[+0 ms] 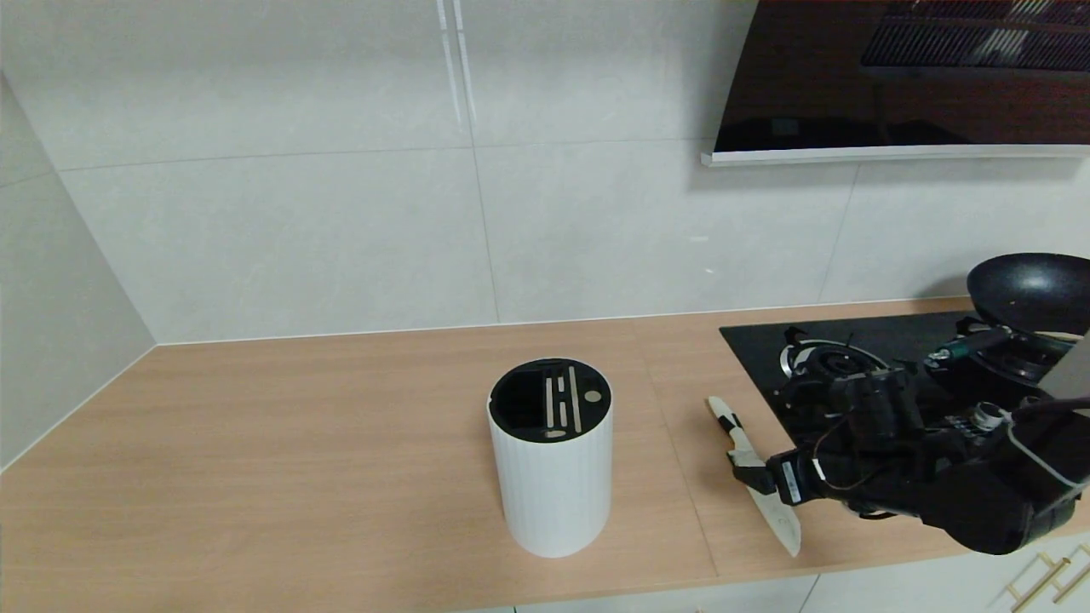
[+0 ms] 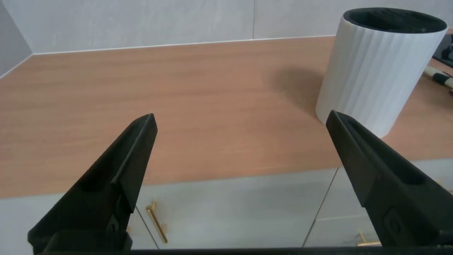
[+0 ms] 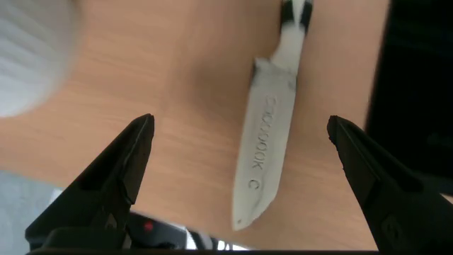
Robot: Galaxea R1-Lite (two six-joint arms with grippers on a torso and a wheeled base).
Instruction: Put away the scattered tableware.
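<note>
Left gripper [image 2: 239,122]: fingers spread wide, left of the holder, out before the counter's front edge.

One holder [image 1: 552,477]: white ribbed cylinder with a black slotted top, upright on the wooden counter [image 1: 298,451].

One knife [image 1: 782,524]: pale blade, white handle with black bands. It lies flat on the counter just right of the holder, handle toward the wall.

Right gripper [image 3: 239,122]: fingers spread, low over the blade.

Farther right of the holder: one black hob [image 1: 758,358], one black pan [image 1: 1035,289].

Pale tiled wall [image 1: 341,213] behind wood counter [image 1: 255,443]; black hob [image 1: 894,334] w/ pan [image 1: 1035,289] at right; hood [image 1: 894,85] above.
</note>
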